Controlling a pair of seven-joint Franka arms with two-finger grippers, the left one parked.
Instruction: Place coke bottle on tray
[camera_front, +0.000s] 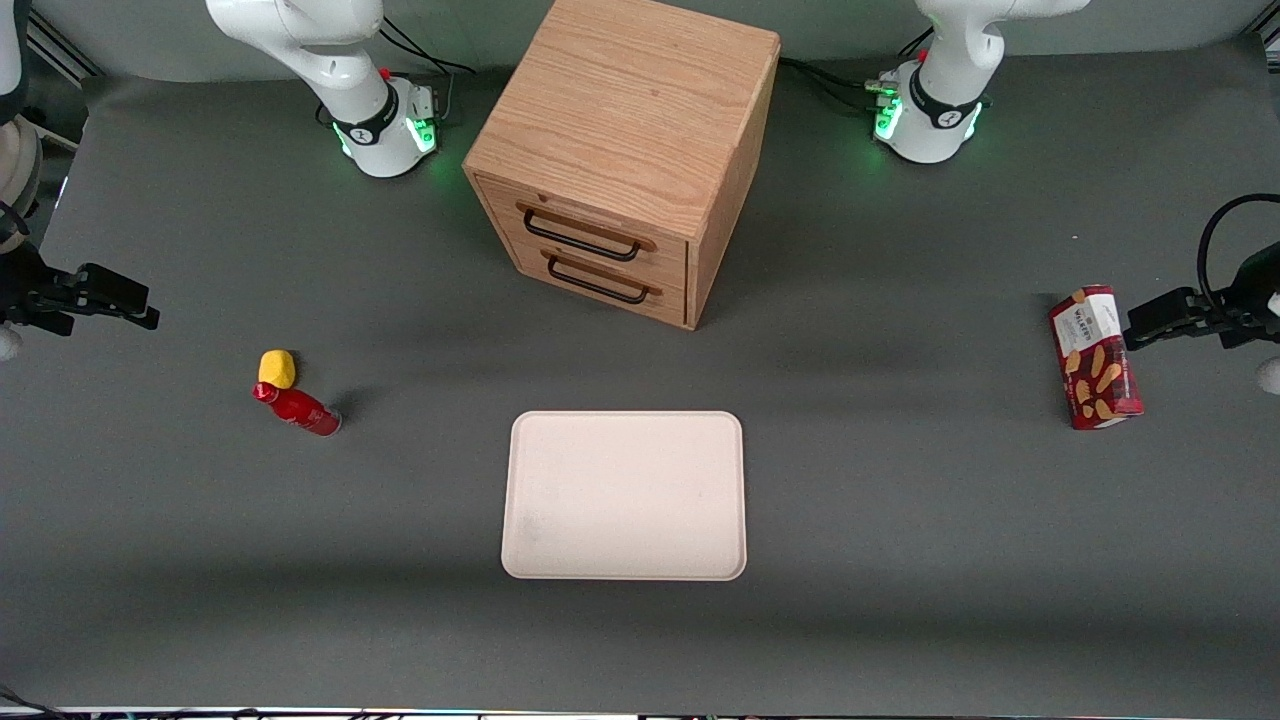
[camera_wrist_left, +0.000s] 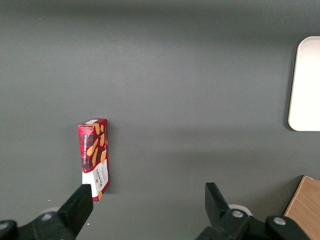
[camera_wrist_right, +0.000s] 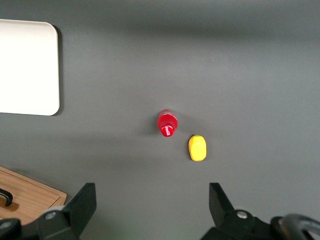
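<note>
The coke bottle (camera_front: 298, 408) is small and all red, and stands on the grey table toward the working arm's end. The right wrist view shows it from above, cap up (camera_wrist_right: 167, 123). The pale beige tray (camera_front: 625, 495) lies flat in the middle of the table, nearer the front camera than the cabinet, with nothing on it. It also shows in the right wrist view (camera_wrist_right: 27, 67). My right gripper (camera_front: 135, 303) hangs above the table's end, well apart from the bottle. Its fingers are wide open with nothing between them (camera_wrist_right: 152, 200).
A yellow rounded lump (camera_front: 277, 368) sits right beside the bottle, a little farther from the front camera (camera_wrist_right: 197, 148). A wooden two-drawer cabinet (camera_front: 620, 150) stands at the back middle. A red biscuit box (camera_front: 1095, 357) lies toward the parked arm's end.
</note>
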